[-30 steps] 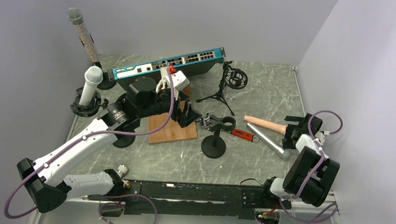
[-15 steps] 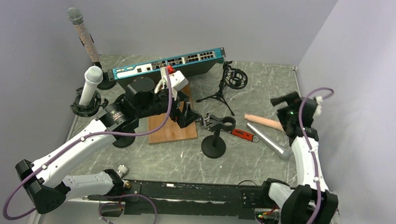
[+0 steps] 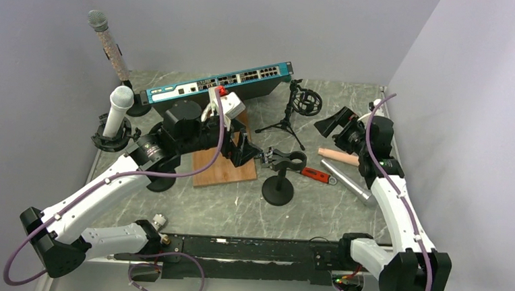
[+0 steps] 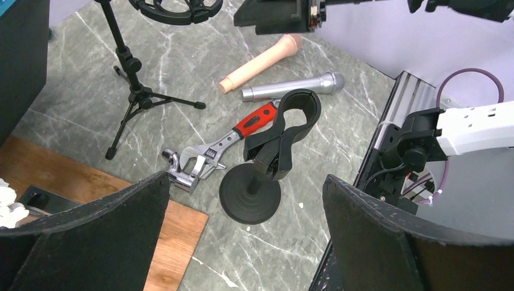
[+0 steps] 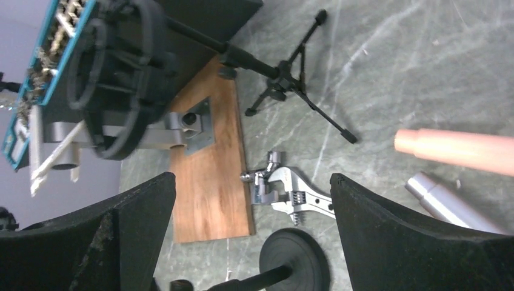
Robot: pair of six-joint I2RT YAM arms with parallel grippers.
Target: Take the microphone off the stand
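Our right arm (image 3: 399, 208) unfolds. A second ago it sits bunched over its base at the table's near right corner; now it stretches up along the right edge. Our right gripper (image 3: 332, 125) travels from just beside the silver microphone (image 3: 344, 178) to the far side of the pink microphone (image 3: 338, 156), and ends nearer the tripod stand (image 3: 284, 123). Its purple cable (image 3: 369, 129) now arcs high over the wrist.
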